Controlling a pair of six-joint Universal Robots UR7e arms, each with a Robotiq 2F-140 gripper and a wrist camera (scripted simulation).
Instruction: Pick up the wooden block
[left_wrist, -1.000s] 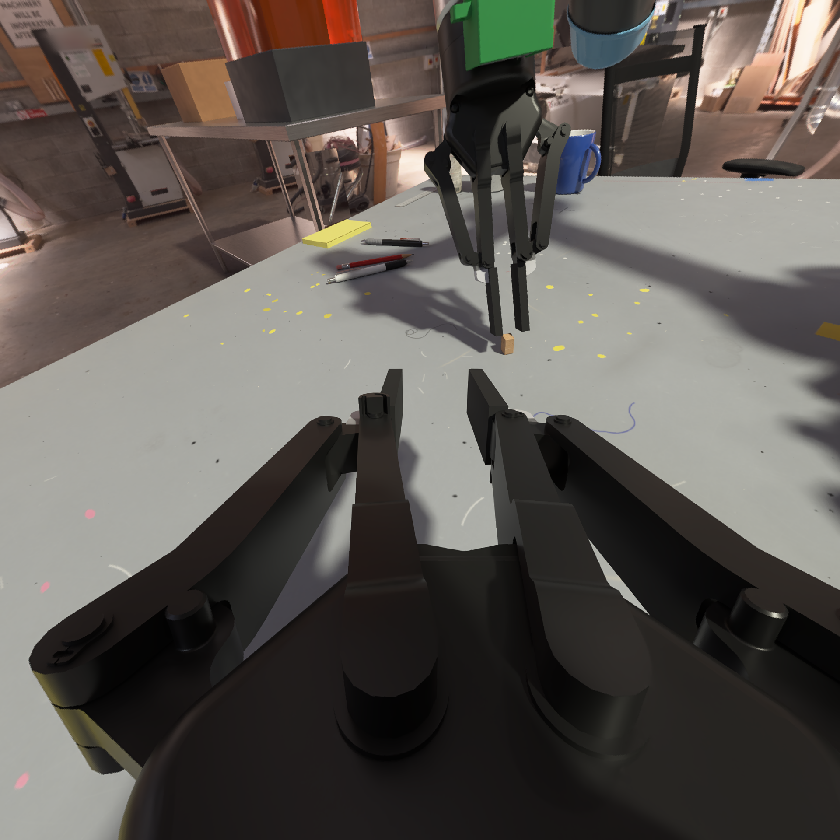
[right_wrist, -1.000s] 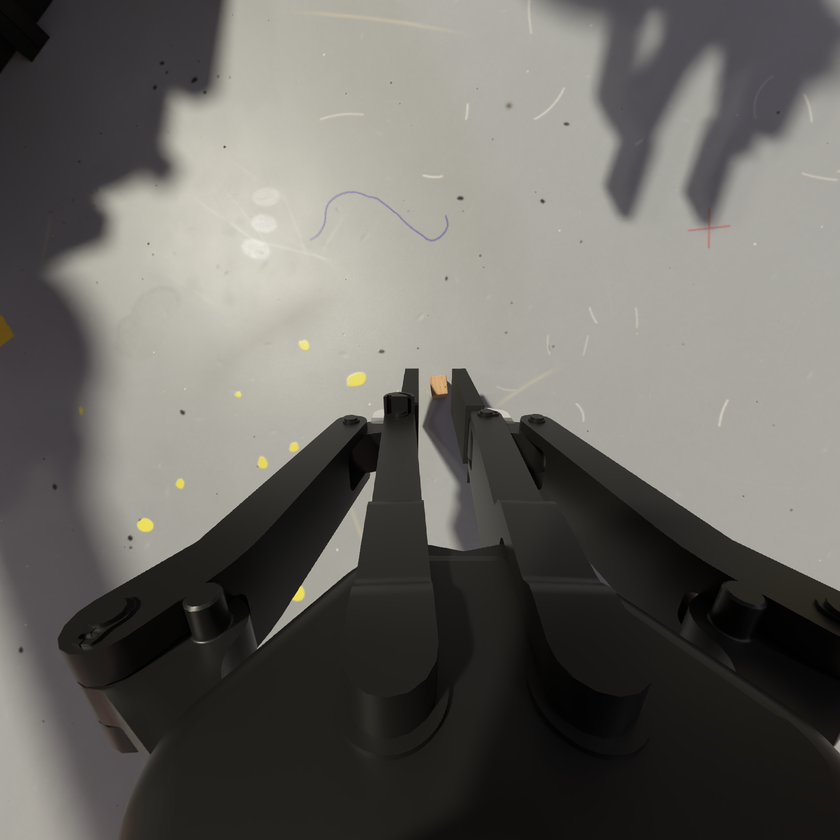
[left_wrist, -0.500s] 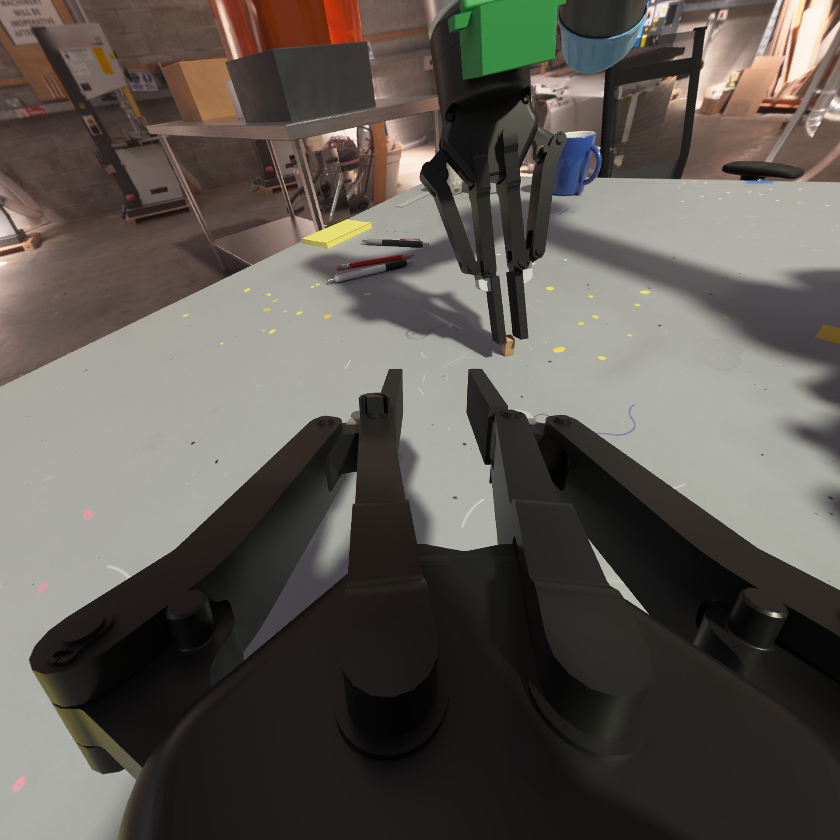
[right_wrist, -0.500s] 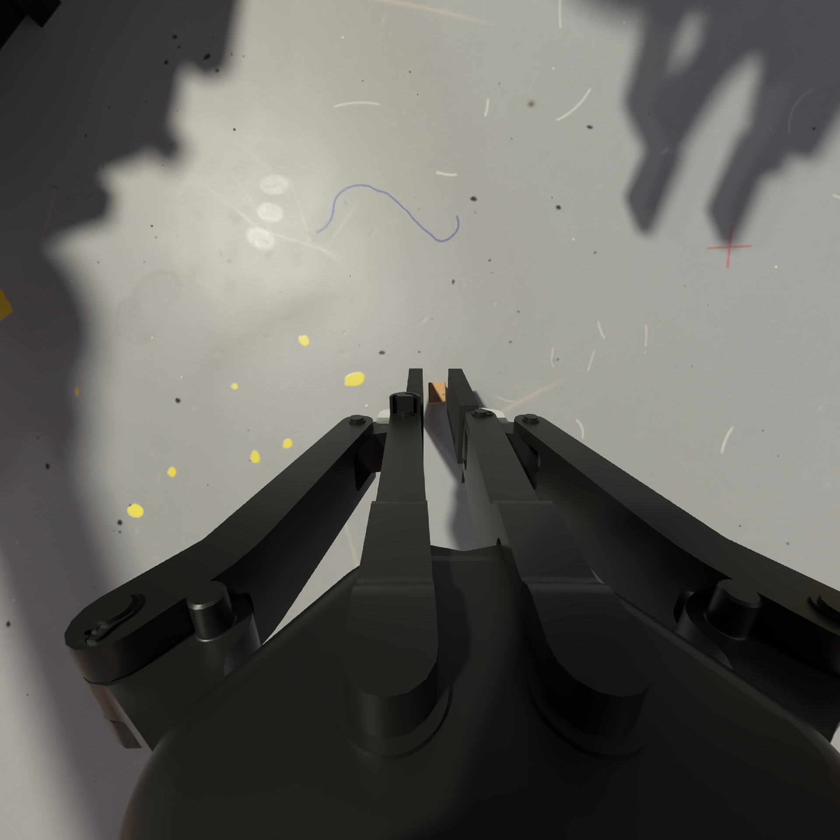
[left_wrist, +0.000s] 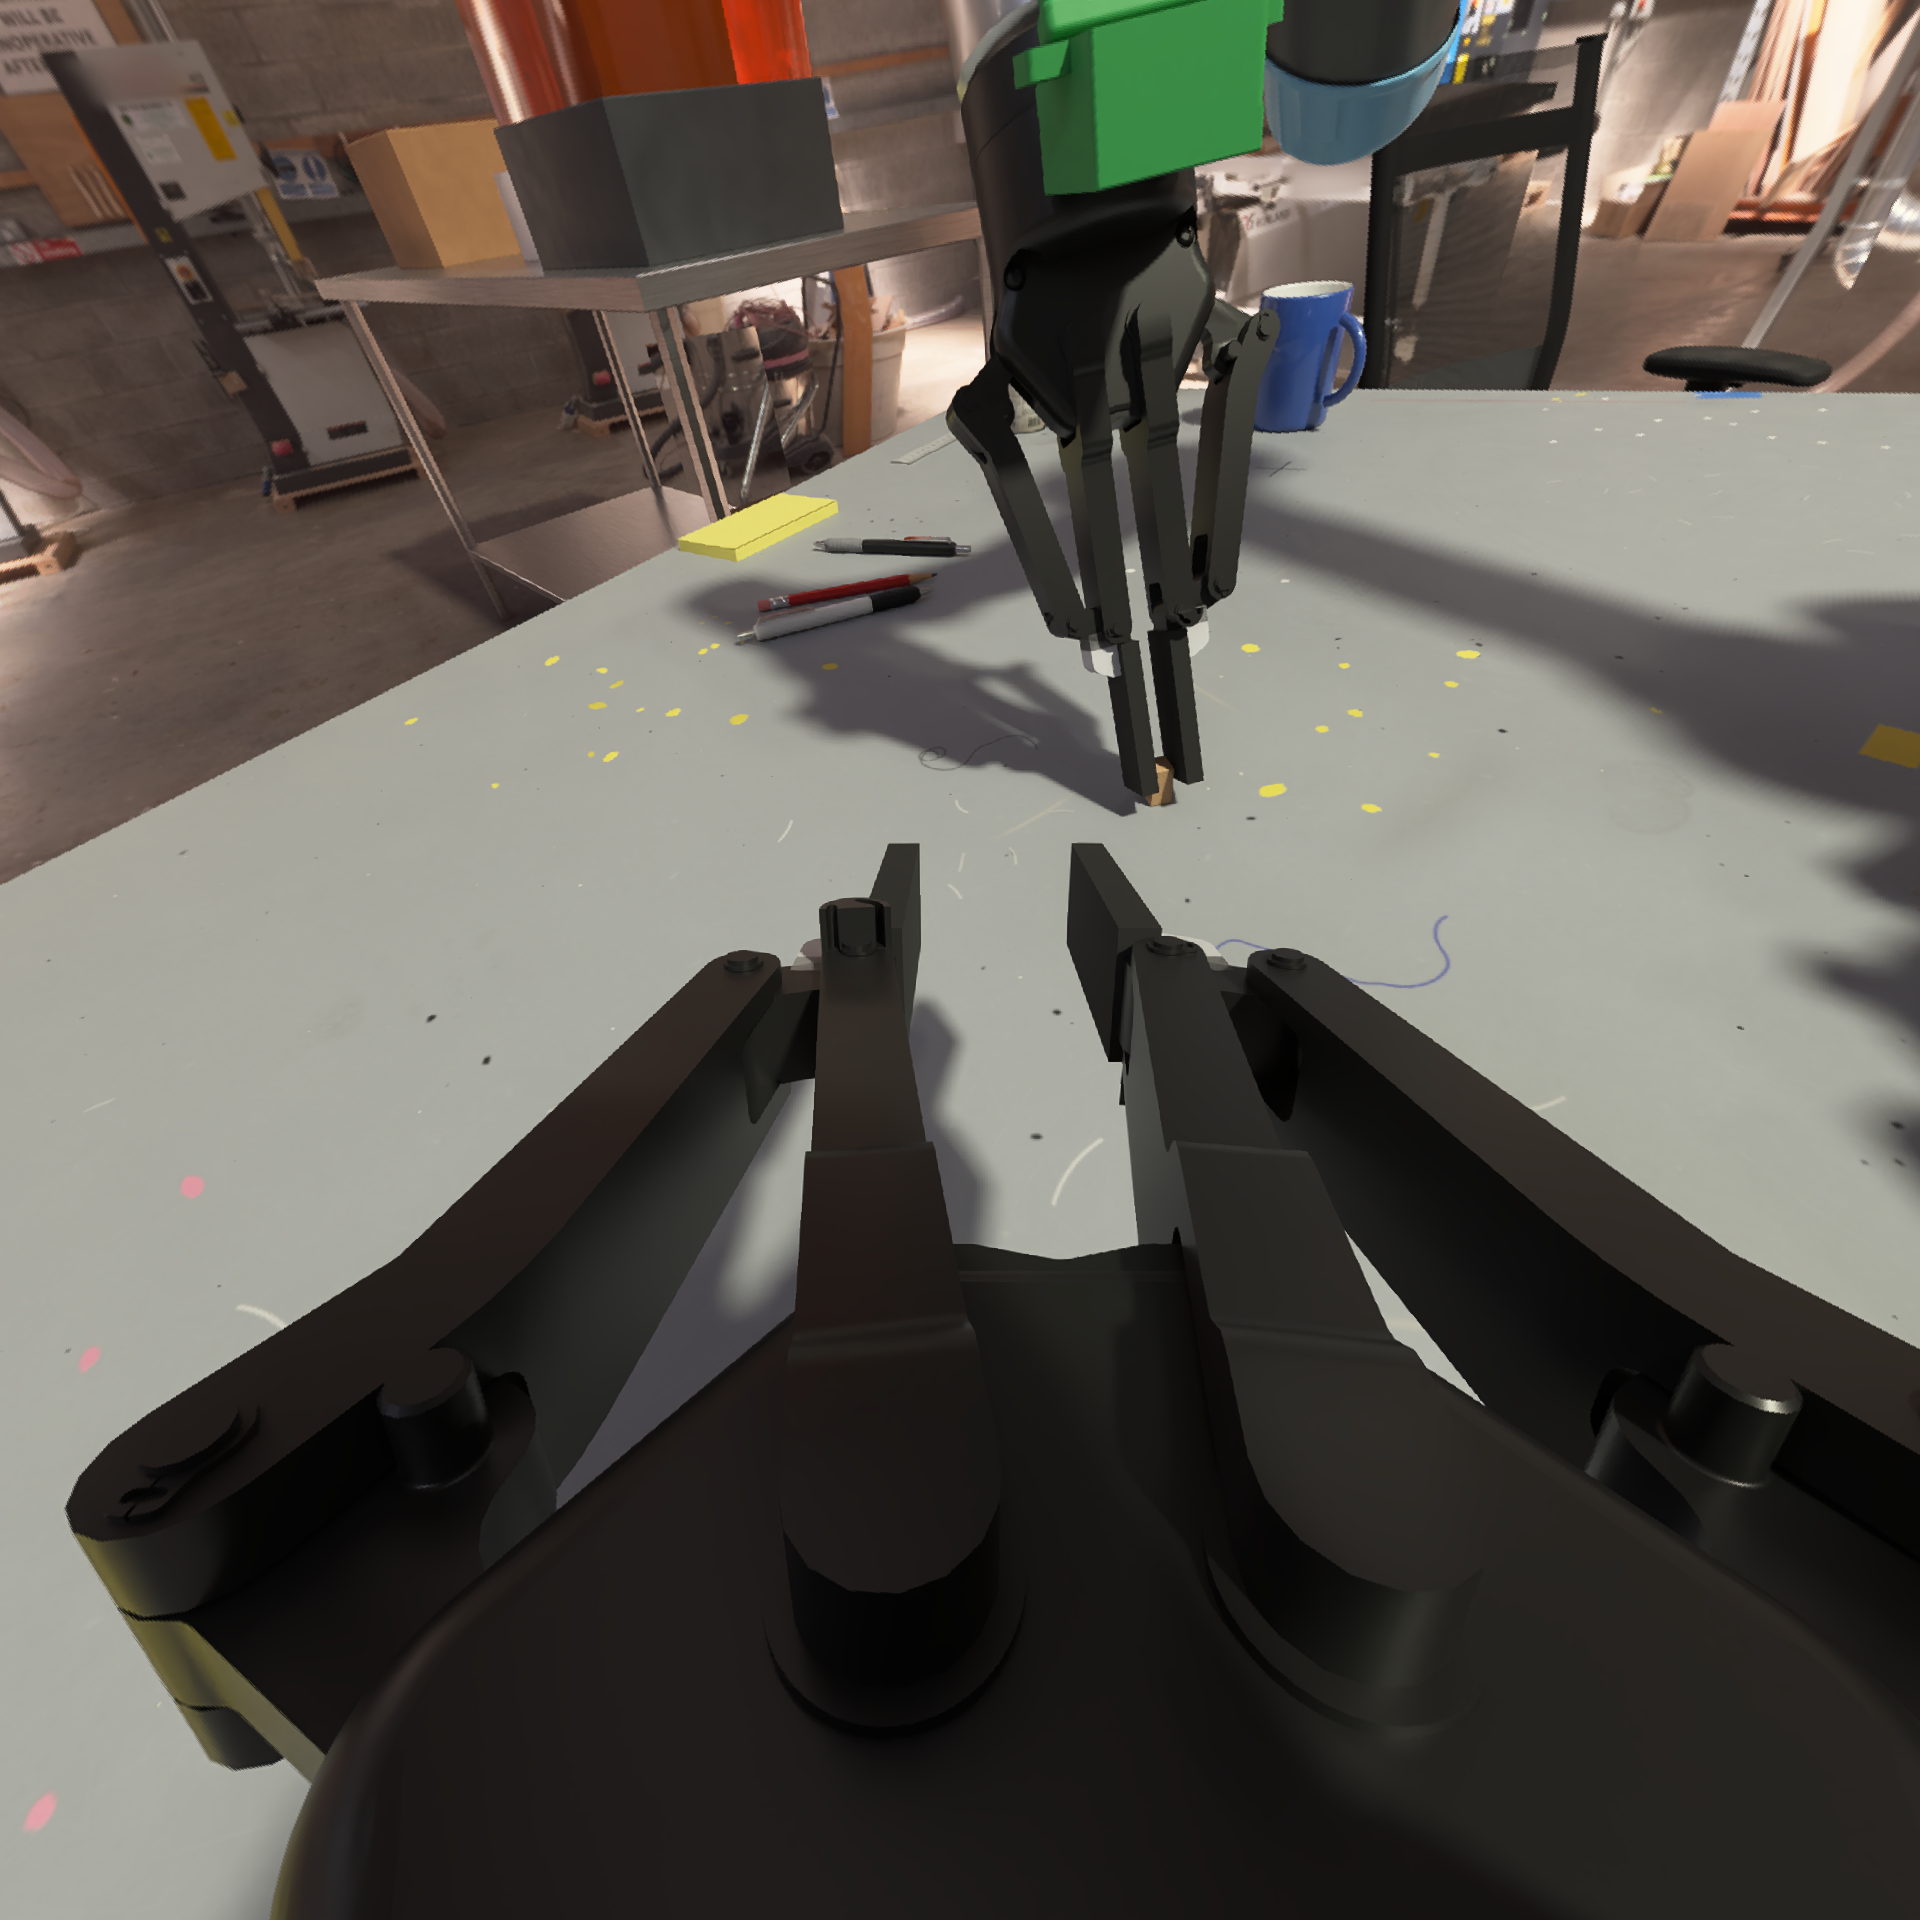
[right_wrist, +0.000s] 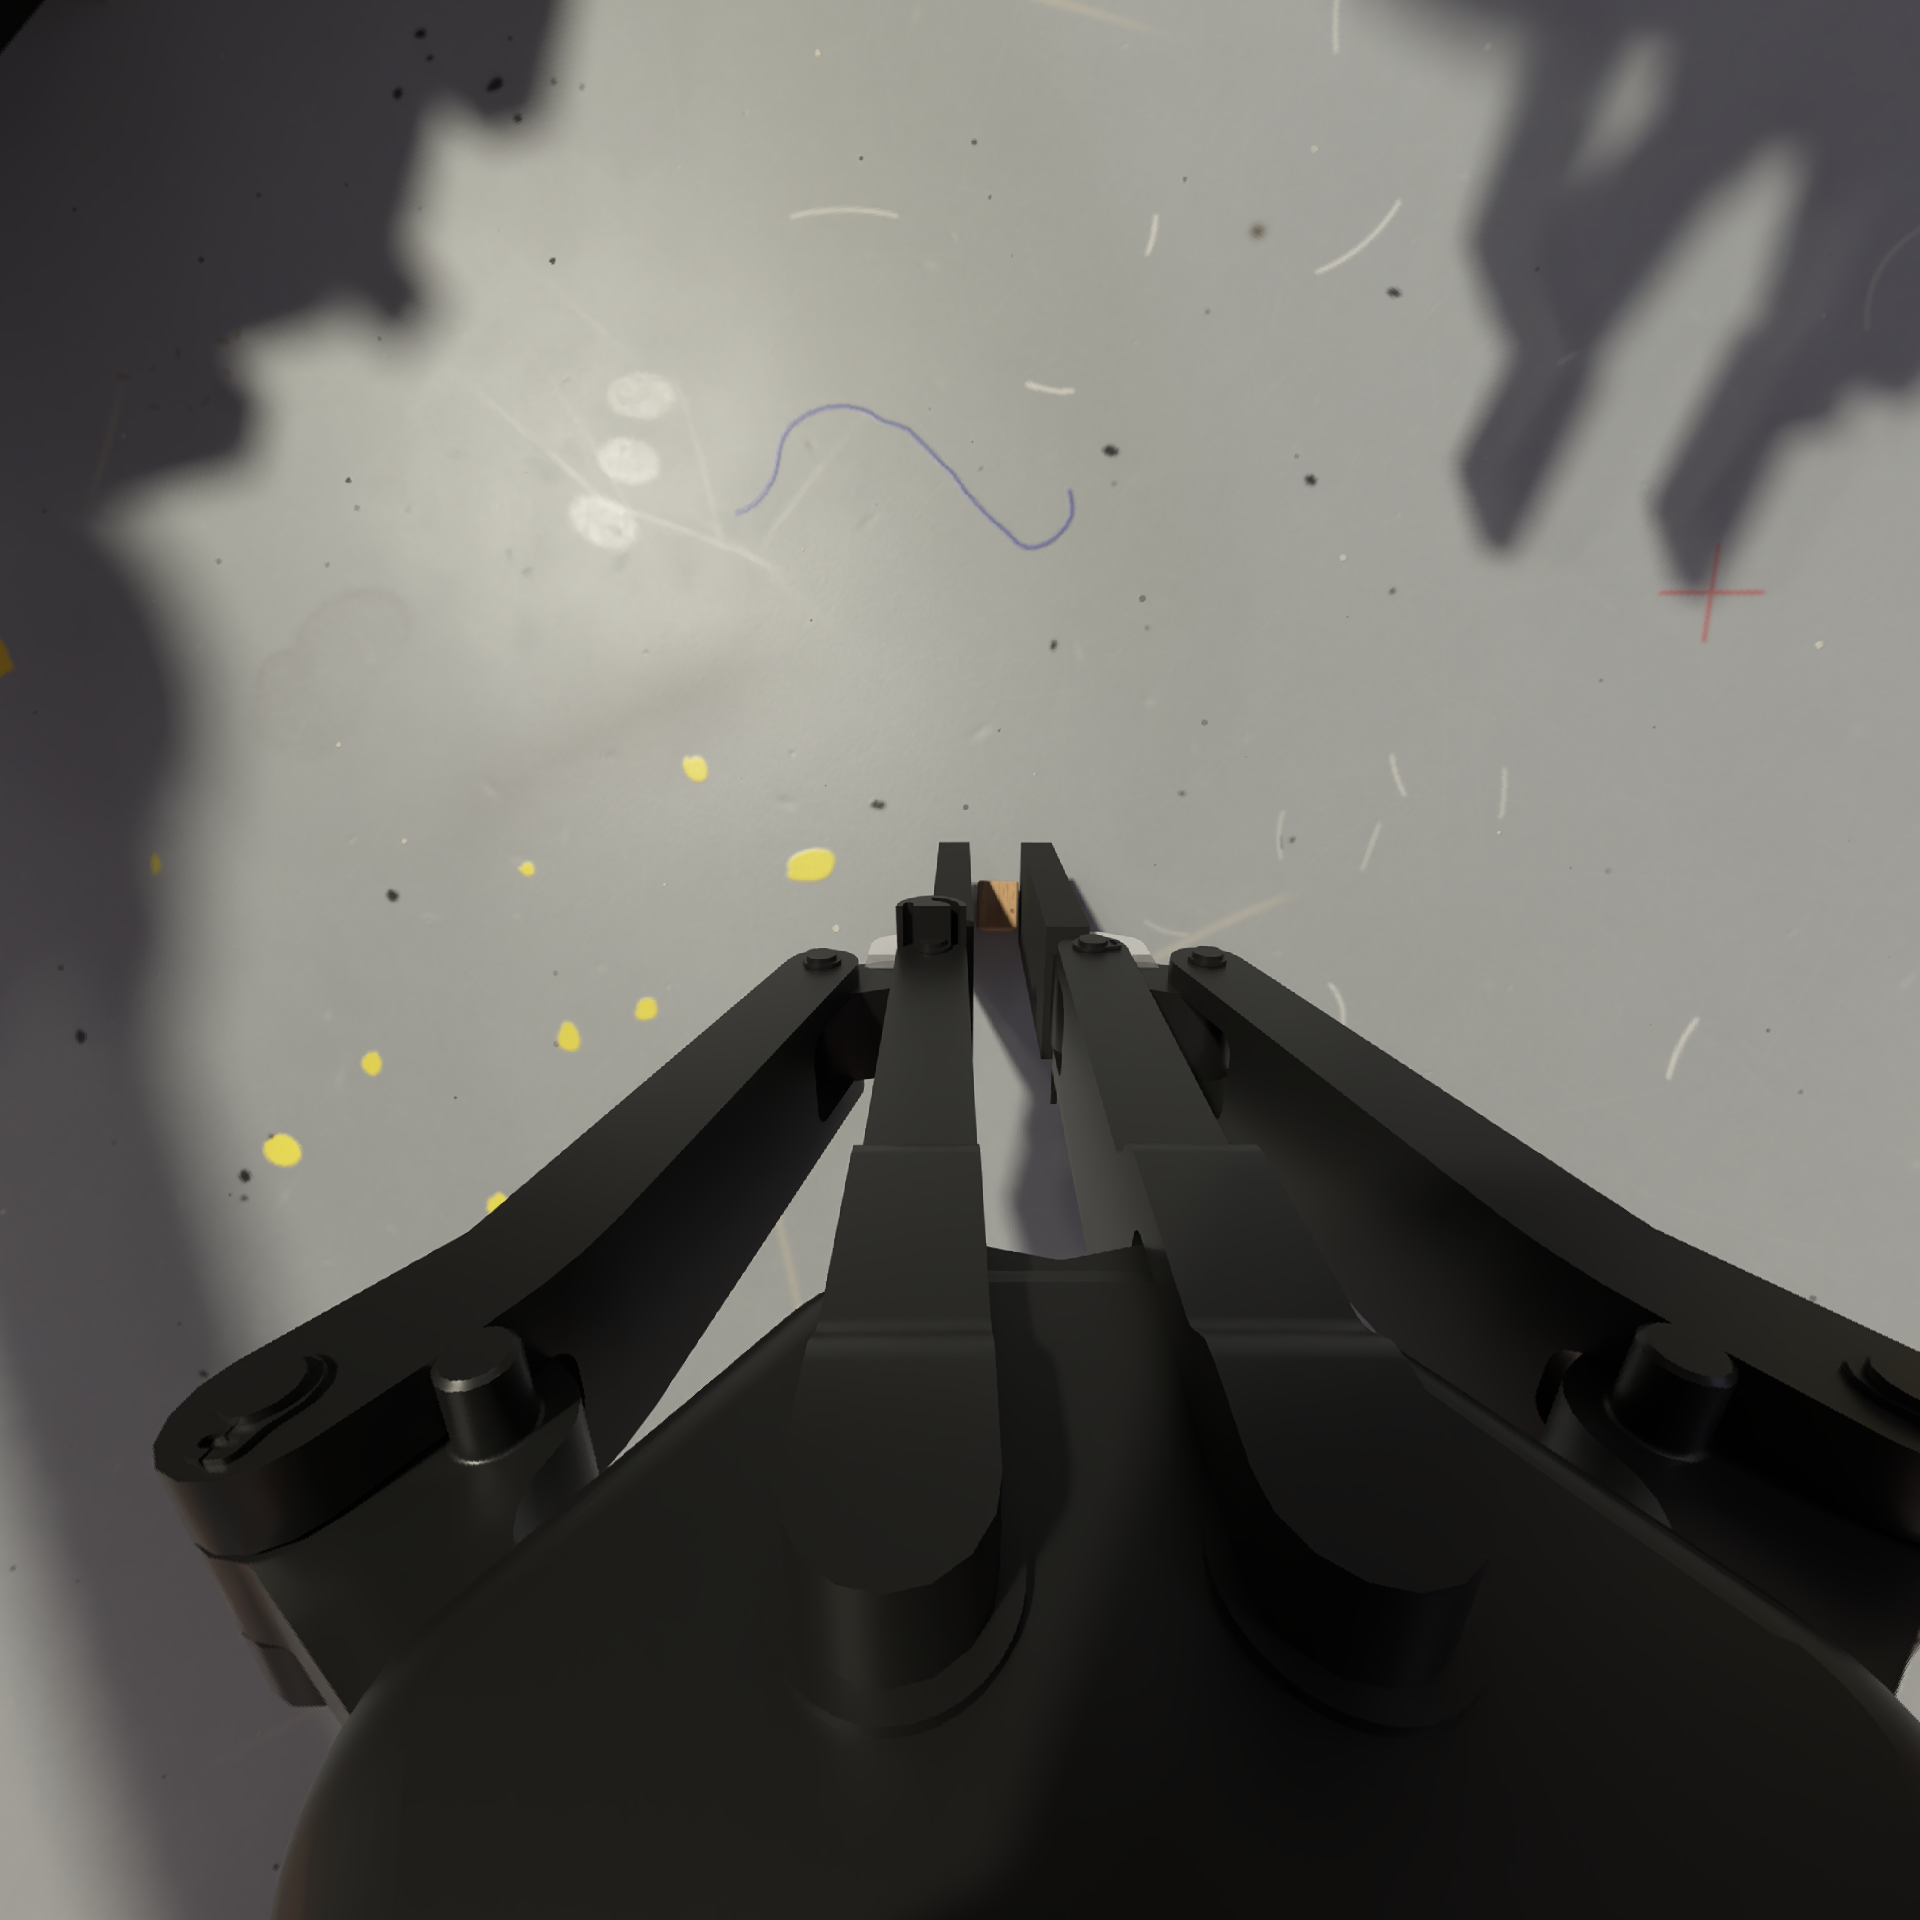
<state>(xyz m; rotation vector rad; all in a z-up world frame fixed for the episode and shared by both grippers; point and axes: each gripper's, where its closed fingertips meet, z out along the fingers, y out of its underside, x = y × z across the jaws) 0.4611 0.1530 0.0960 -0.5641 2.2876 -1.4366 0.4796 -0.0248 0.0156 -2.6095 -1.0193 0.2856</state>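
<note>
Right gripper (right_wrist: 995, 868) points down at the grey table (right_wrist: 1351, 727), fingers drawn in on both sides of the wooden block (right_wrist: 997, 904); both pads look to be touching it, so it reads as clamped on the block, which sits a little back from the fingertips. From the left wrist view the same right gripper (left_wrist: 1161, 774) comes down at about 12 o'clock from the left gripper (left_wrist: 994, 873), with the wooden block (left_wrist: 1161, 781) between its tips and resting on or just at the table (left_wrist: 416, 987) surface; cannot tell if it is lifted. Left gripper hangs low over the table, fingers apart, nothing between them, well apart from the block. Around the block: yellow paint specks (left_wrist: 1272, 791) at 9 o'clock, a blue scribble line (right_wrist: 914, 468) at 12 o'clock in the right wrist view, red cross mark (right_wrist: 1709, 592) at 2 o'clock. Further off in the left wrist view, at about 10–11 o'clock from the block: pens and a pencil (left_wrist: 842, 608), yellow notepad (left_wrist: 758, 525). Blue mug (left_wrist: 1304, 353) at 1 o'clock near the far table edge.
</note>
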